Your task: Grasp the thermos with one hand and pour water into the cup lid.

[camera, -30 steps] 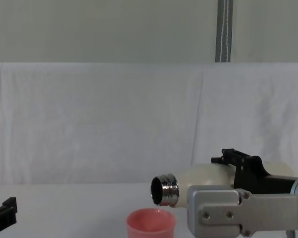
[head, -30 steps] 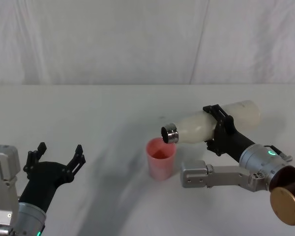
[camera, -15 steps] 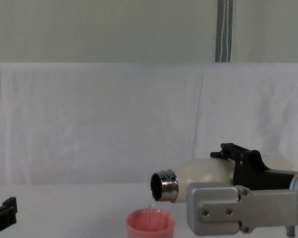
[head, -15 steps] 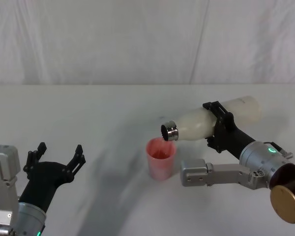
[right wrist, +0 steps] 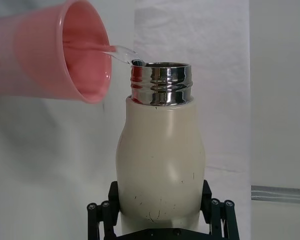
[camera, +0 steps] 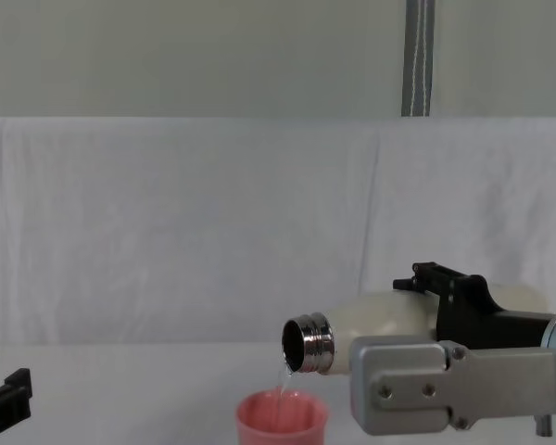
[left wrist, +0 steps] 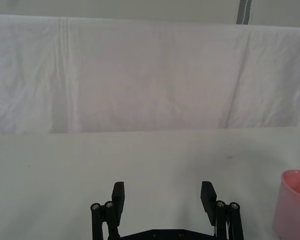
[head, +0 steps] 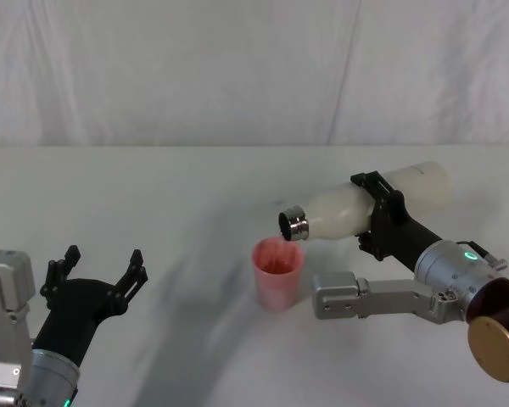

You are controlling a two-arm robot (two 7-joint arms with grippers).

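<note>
Pouring under way

My left gripper [head: 97,270] idles wide open at the bench's near left; right gripper [head: 380,222] clamps the thermos [head: 365,206], long axis near-level, neck just above the mid-bench cup lid [head: 277,271], water trickling in.

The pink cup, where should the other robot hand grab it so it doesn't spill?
Probably around the cup lid's smooth round wall, below the rim, coming level from the robot's left. The thermos in the right gripper pours from above and the right; the open left gripper sits on that free side.
</note>
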